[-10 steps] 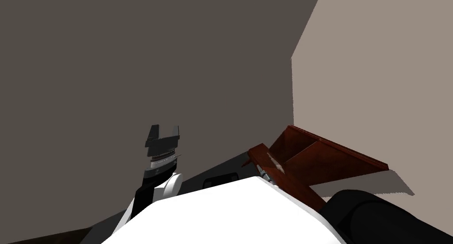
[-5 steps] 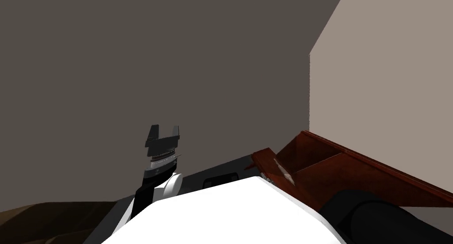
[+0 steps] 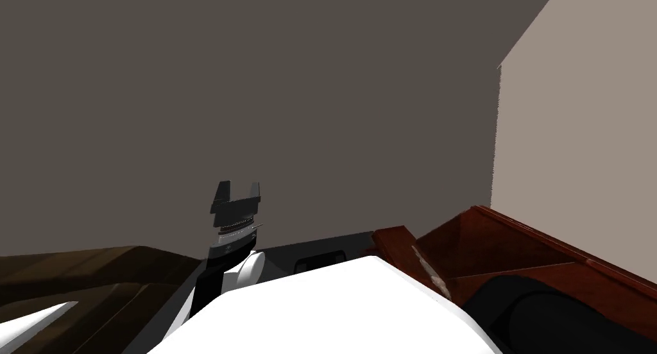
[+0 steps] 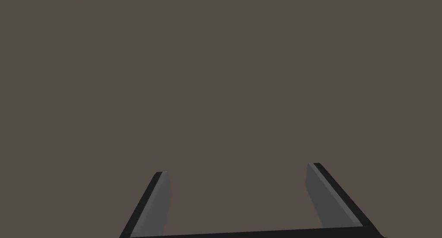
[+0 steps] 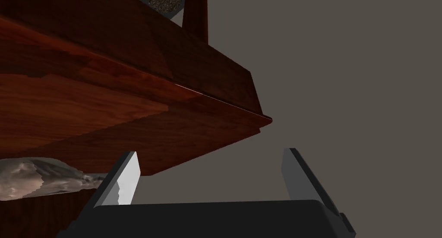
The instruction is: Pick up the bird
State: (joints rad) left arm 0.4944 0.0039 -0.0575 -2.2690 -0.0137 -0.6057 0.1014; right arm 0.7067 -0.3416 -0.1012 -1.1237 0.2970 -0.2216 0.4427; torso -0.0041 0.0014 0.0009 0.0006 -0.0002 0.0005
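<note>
Right claw (image 5: 211,153) spread, empty, beside red-brown wooden shelf (image 5: 129,97) | left claw (image 4: 237,168) spread, empty

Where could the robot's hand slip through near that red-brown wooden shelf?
Free: the space beyond the corner of the wooden shelf, backed by the grey wall, ahead of the open right gripper. Crowded: under the shelf board, where a mottled shape, probably the bird, lies beside that gripper's finger. The open left gripper faces bare wall.

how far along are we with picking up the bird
Nothing grasped yet. The right gripper is open, empty, close to the red-brown wooden shelf; a mottled grey shape, likely the bird, lies under it, outside the open jaws. Remaining: reach it, close, lift.
</note>
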